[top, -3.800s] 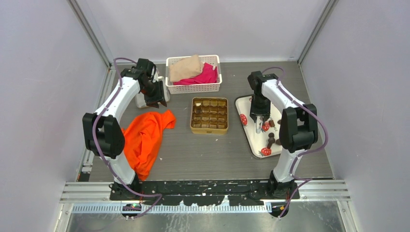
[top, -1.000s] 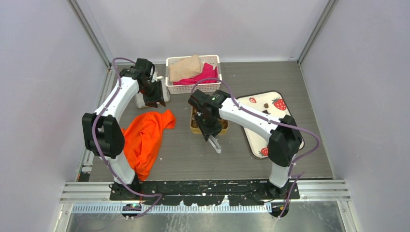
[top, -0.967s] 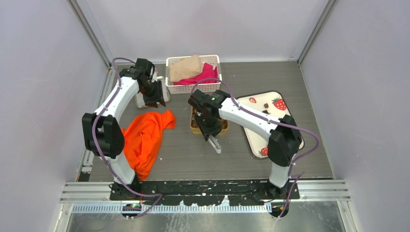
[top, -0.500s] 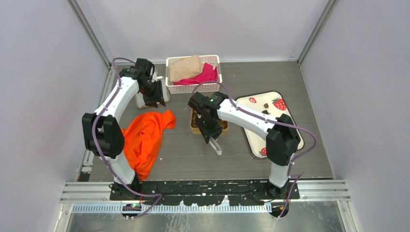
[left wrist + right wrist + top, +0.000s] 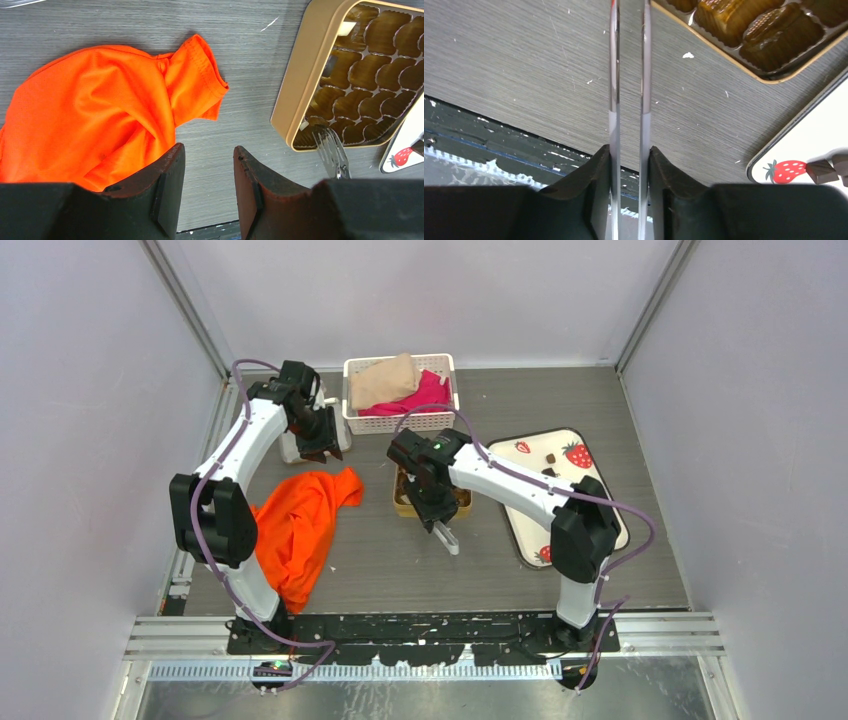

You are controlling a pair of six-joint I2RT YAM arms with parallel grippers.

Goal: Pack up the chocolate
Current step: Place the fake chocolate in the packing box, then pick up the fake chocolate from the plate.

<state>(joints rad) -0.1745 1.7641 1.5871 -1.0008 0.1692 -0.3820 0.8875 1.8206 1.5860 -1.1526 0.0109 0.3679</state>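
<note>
My right gripper (image 5: 437,520) (image 5: 629,150) is shut on silver tongs (image 5: 447,538) (image 5: 628,75), low over the near left corner of the gold tin (image 5: 402,502) (image 5: 300,80) (image 5: 724,55). The tongs (image 5: 331,152) reach over that corner; their tips are out of the right wrist view. Brown shapes fill the tin's near compartments (image 5: 781,35); I cannot tell chocolate from empty cups. Dark chocolate pieces (image 5: 549,457) (image 5: 824,169) lie on the white strawberry tray (image 5: 556,439) (image 5: 819,135). My left gripper (image 5: 322,452) (image 5: 207,150) is open and empty at the back left.
An orange shirt (image 5: 300,520) (image 5: 100,115) lies left of the tin. A white basket of folded clothes (image 5: 400,392) stands behind the tin. A white object (image 5: 293,448) sits under the left gripper. Enclosure walls stand on three sides.
The right arm came from the tray to the tin with the tongs. In the last second it shifted slightly left and back. The left arm has not moved.
</note>
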